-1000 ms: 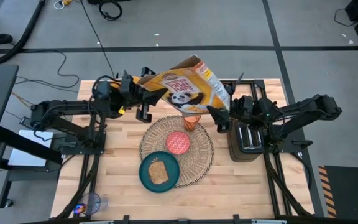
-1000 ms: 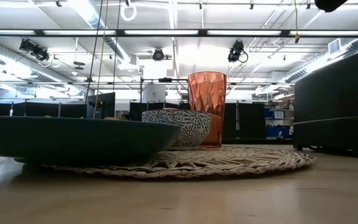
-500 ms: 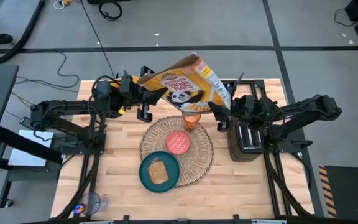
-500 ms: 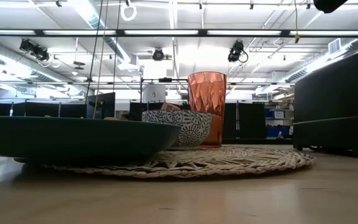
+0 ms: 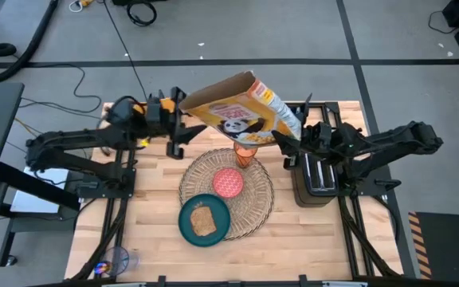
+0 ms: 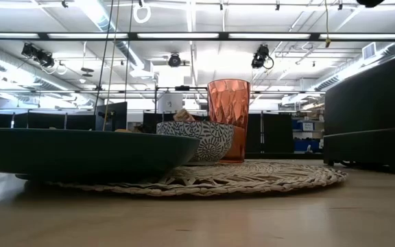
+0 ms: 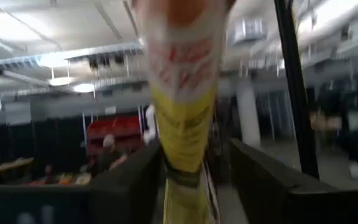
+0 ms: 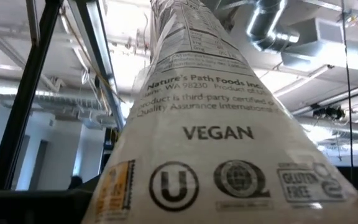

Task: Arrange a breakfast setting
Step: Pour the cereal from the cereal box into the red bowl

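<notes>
Two arms stretched toward upper centre, right tool [image 5: 287, 140] pinching tilted cereal box [image 5: 241, 110] above orange cup [image 5: 247, 155], left tool [image 5: 183, 134] spread beside box, placemat [image 5: 258, 203] mid-bench holding red bowl [image 5: 229, 182], teal plate [image 5: 186, 225].

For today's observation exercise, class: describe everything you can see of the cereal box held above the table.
The cereal box is yellow printed cardboard with a panda picture on its front and a white side panel reading "VEGAN" beside certification marks. Its top flaps are open. It hangs tilted in the air above the translucent orange cup and the back of the woven placemat. The right gripper grips its lower end; the left gripper stands just beside it, apparently let go.
</notes>
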